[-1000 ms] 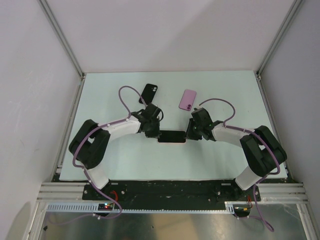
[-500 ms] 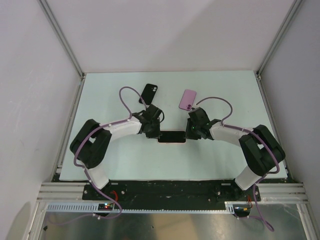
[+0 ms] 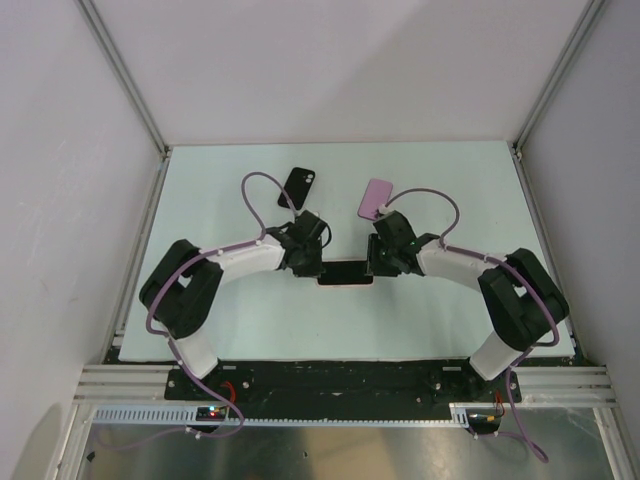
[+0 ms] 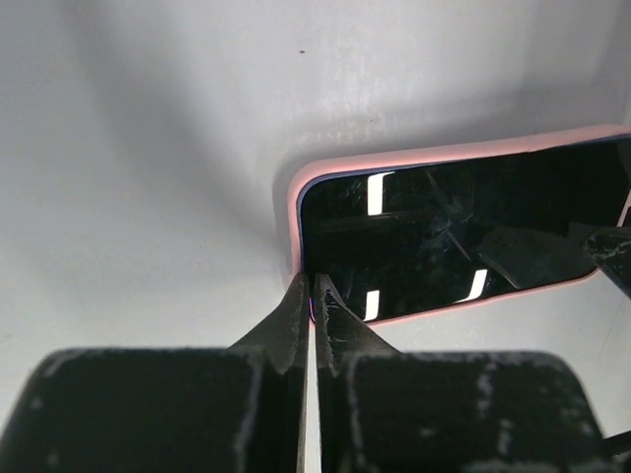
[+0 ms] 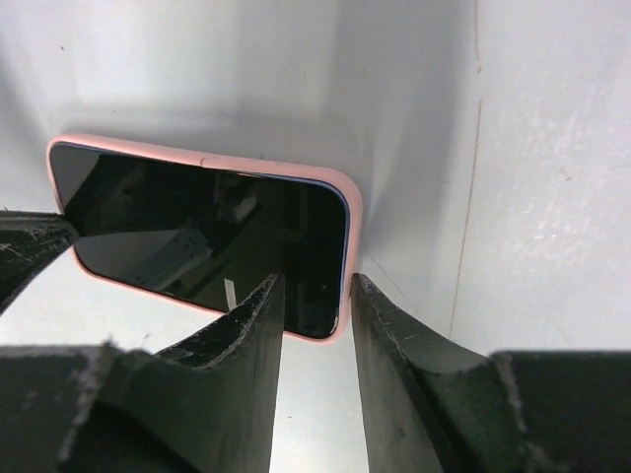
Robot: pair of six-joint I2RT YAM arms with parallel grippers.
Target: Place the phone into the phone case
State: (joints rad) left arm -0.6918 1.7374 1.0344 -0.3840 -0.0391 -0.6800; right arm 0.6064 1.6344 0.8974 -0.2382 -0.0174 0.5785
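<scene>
Table (image 3: 250, 325) — cased phone (image 4: 463, 227); left tool (image 4: 312, 288) pinched; right tool (image 5: 315, 283) parted.

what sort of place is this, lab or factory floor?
Likely a lab test cell: table inside an aluminium extrusion frame, plain white walls, left arm and right arm bolted at its near edge.

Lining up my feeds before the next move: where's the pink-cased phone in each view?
Top external: pink-cased phone near centre.
Left wrist: right of centre.
Right wrist: left of centre.
Shared landmark: left tool at its end, seen in all three views.
</scene>
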